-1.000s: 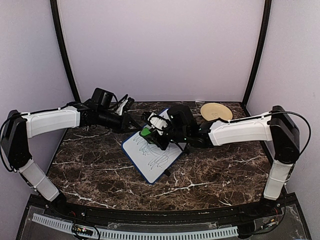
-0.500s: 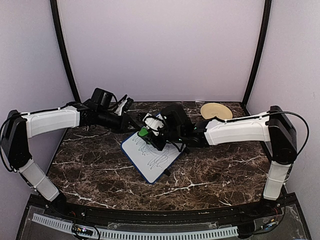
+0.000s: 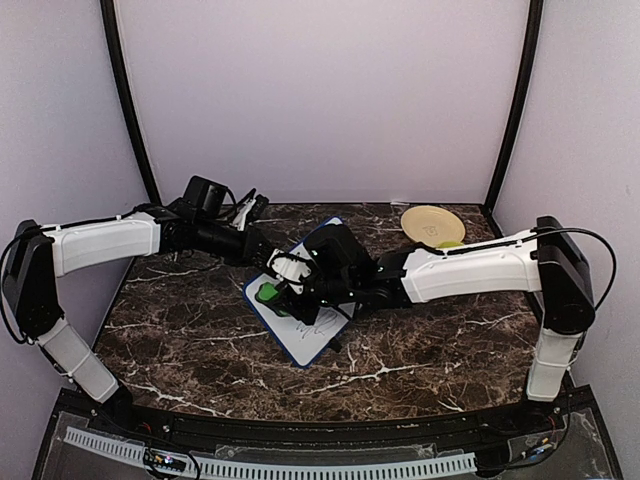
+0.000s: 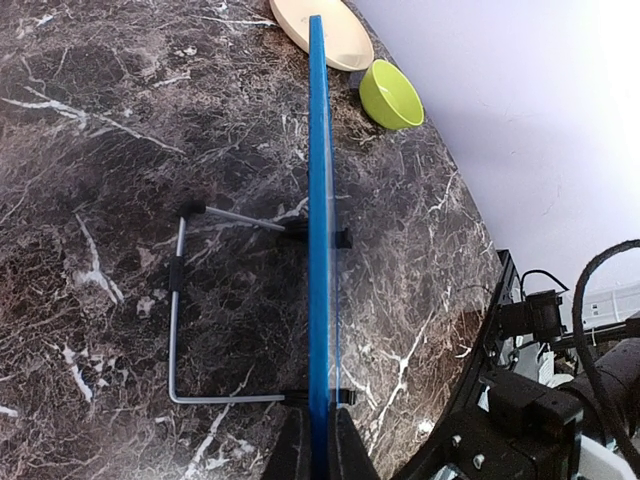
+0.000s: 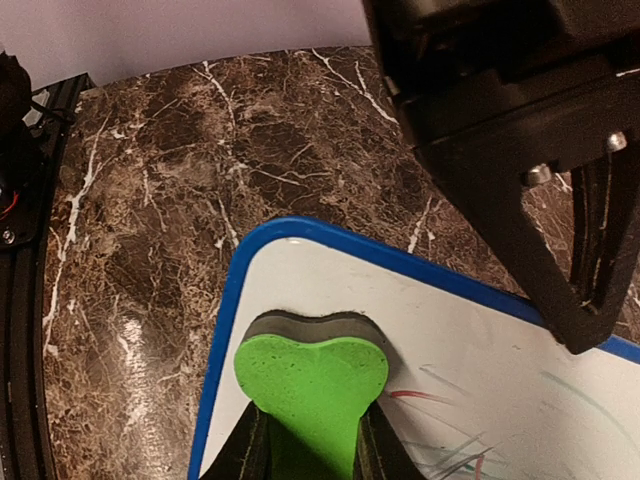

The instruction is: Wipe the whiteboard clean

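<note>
Counter (image 3: 200,340) of dark marble with white veins, arm bases along its near edge. Mid-counter, whiteboard (image 3: 308,338) with thin blue rim, turned cornerwise and propped on a bent wire stand (image 4: 178,300) clipped to its back. Right hand (image 3: 278,292) over the board's left corner, fingers clamped together on a green eraser (image 3: 266,293). Eraser flat against the white surface just inside the rounded corner, close to the rim. Next to it, toward the board's middle, thin marker lines (image 5: 408,397) in red and grey; plain white right around the eraser. Left hand (image 3: 262,250) at the board's far-left edge, shut tight on the blue rim, with the board seen edge-on between its fingers (image 4: 296,455) in the wrist view. Farther back, at the counter's far right corner, cream plate (image 3: 432,222) and, just beside it, small lime-green bowl (image 4: 391,94). Pale walls (image 3: 320,100) behind everything.
</note>
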You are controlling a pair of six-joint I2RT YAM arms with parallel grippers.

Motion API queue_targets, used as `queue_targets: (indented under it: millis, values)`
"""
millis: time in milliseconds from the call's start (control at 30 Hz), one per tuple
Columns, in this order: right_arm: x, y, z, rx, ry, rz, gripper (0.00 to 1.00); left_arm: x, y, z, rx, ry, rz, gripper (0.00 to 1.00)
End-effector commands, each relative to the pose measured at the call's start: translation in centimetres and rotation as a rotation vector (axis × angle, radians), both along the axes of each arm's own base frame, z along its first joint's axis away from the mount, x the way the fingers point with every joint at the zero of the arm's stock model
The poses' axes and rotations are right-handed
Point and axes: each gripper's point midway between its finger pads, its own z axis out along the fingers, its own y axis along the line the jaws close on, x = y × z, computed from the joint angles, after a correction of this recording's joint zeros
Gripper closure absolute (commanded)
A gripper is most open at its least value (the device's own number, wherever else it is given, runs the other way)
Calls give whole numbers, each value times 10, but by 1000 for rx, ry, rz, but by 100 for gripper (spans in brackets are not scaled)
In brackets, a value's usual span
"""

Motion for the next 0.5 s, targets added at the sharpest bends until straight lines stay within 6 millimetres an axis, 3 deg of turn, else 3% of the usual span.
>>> queue_targets:
  millis: [0, 100, 267, 467]
  values:
    - [12, -4, -5, -19, 26, -57, 95, -3, -13, 16, -45, -31, -36, 100]
    - [33, -17, 1, 7, 60, -121, 96, -3, -13, 17, -44, -37, -34, 100]
    - [50, -29, 5, 32, 93, -183, 96, -2, -12, 16, -36, -41, -31, 100]
    - [47, -24, 7, 56, 119, -165, 96, -1, -13, 16, -38, -41, -32, 100]
